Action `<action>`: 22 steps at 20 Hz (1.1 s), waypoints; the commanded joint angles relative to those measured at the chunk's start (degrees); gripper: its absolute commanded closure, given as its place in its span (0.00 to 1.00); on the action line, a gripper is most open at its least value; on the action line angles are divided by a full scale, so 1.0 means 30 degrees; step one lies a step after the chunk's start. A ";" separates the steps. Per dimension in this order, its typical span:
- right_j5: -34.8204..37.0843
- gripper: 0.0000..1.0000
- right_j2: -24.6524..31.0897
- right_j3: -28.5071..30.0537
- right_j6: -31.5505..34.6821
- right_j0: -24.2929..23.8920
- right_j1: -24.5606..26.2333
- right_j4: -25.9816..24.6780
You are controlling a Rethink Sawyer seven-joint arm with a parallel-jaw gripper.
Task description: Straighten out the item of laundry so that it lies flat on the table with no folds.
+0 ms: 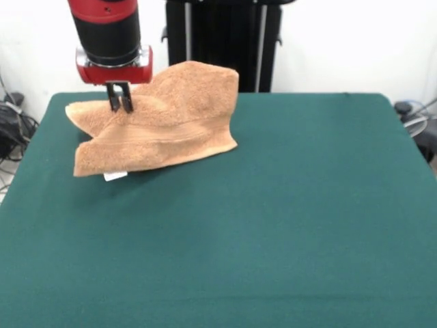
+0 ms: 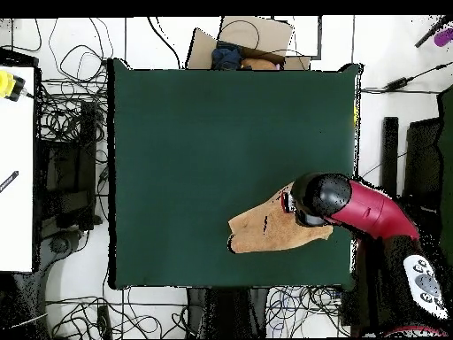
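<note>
The item of laundry, an orange-tan terry towel, lies crumpled and folded over itself at the far left of the table. Its right part humps upward, and a white tag pokes out under its near edge. My gripper comes straight down onto the towel's far left part, its two dark fingers close together and pinched into the cloth. In the overhead view the towel sits near the table's lower right edge. The arm's head covers the gripper and part of the towel there.
A black stand rises behind the table's far edge. Cables lie off the table's left side. In the overhead view a cardboard box sits beyond the top edge and a white surface stands at the left.
</note>
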 commanded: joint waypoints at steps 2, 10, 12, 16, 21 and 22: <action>-0.3580 0.00 0.0126 0.2659 0.1228 0.0225 -0.0863 -0.2793; -0.6641 0.00 0.0604 0.4895 0.2224 -0.0983 -0.0970 -0.2712; -0.6669 0.00 0.0569 0.5333 0.2383 -0.0786 -0.1328 -0.2505; -0.6250 0.00 0.0827 0.5973 0.2662 -0.0354 -0.1968 -0.1706; -0.7298 0.00 0.1035 0.6154 0.3323 0.0059 -0.1362 -0.1478; -0.8183 0.00 0.1081 0.5983 0.3597 0.0199 -0.0710 -0.1541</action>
